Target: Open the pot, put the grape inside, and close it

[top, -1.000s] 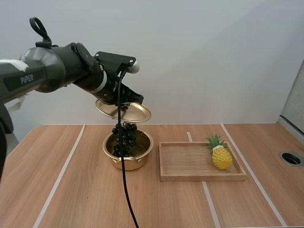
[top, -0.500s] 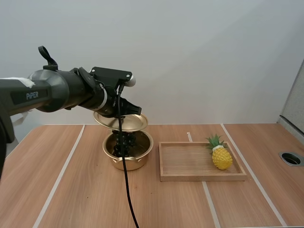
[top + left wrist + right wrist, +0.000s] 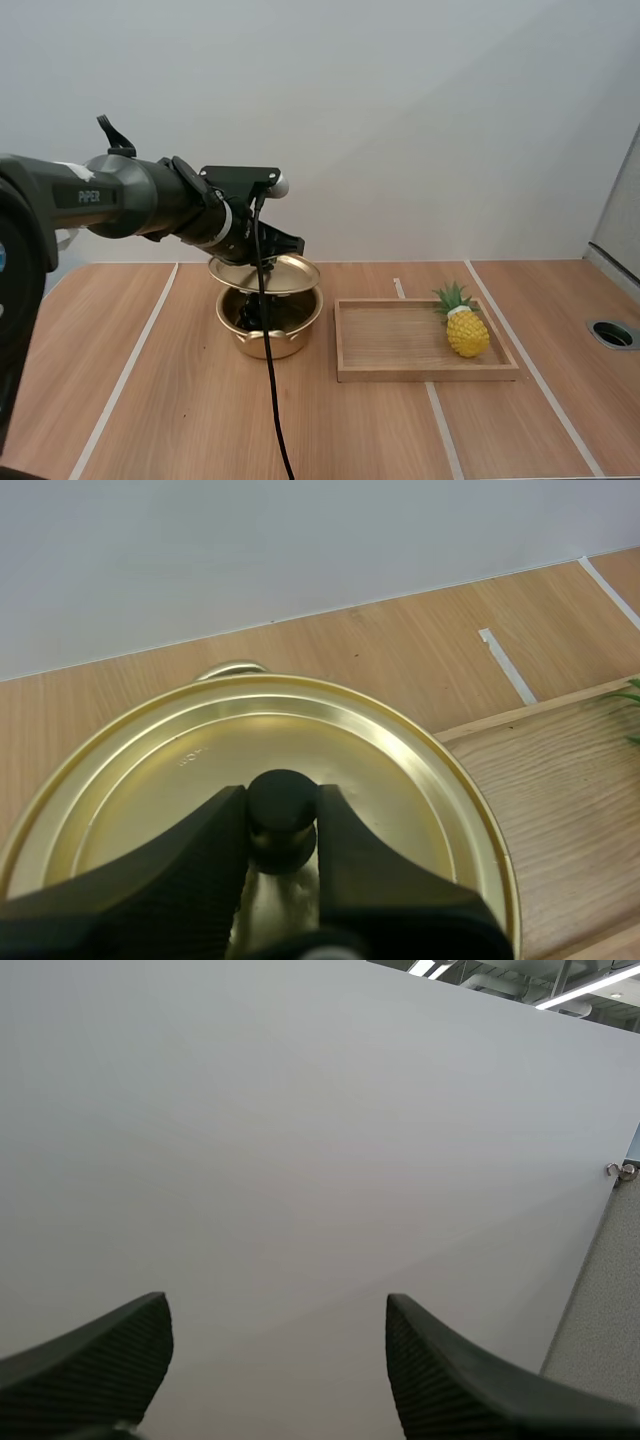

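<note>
Left tool [image 3: 281, 812], clamped on the lid [image 3: 390, 770] by its knob [image 3: 280, 788], should set it down level and centred on the pot [image 3: 270, 332] at centre-left of frame.

the left arm [image 3: 110, 200] reads "piper"; the lid [image 3: 300, 735] stamp seems illegible.

Gold lid [image 3: 291, 272] tilted just above gold pot [image 3: 296, 322]; dark grapes [image 3: 248, 312] inside.

lid [image 3: 264, 273] — lowered to just above pot [image 3: 268, 325] | grapes [image 3: 250, 310] mostly covered
</note>
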Robot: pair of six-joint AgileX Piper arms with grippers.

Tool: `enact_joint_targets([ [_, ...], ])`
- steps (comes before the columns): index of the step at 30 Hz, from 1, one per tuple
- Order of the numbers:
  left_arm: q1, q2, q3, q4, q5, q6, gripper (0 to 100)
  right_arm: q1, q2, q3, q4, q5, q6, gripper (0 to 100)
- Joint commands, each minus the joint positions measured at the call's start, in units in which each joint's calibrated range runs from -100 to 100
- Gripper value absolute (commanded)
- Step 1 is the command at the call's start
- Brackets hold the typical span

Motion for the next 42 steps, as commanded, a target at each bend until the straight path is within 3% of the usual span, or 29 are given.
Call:
enact_joint_targets([
  [1,0.03,0.92,1.83,-1.4,-2.22,-0.03,0,-0.16,-0.63,-0.2,-0.46,0.15,0.37,100],
  [9,0.03,2.84,6.25,-1.4,-8.95,2.24,0,-0.16,-0.63,-0.2,-0.46,0.15,0.37,100],
  [18,0.03,2.84,6.24,-1.4,-2.56,2.24,0,-0.16,-0.63,-0.2,0.48,0.18,0.37,100],
  [25,0.03,2.42,6.24,-9.64,3.19,7.97,0,-0.16,-0.63,-0.2,1.25,0.18,0.37,100],
  [37,0.03,-2.67,6.02,-10.13,-10.01,8.75,1,-0.16,-0.63,-0.2,1.74,0.18,0.37,100],
  [39,0.03,-2.67,6.02,-10.13,-10.2,8.75,12,-0.16,-0.63,-0.2,1.74,0.18,0.37,100],
  [42,0.03,-2.67,6.02,-10.13,-9.46,8.75,53,-0.16,-0.63,-0.2,1.74,0.18,0.37,100],
])
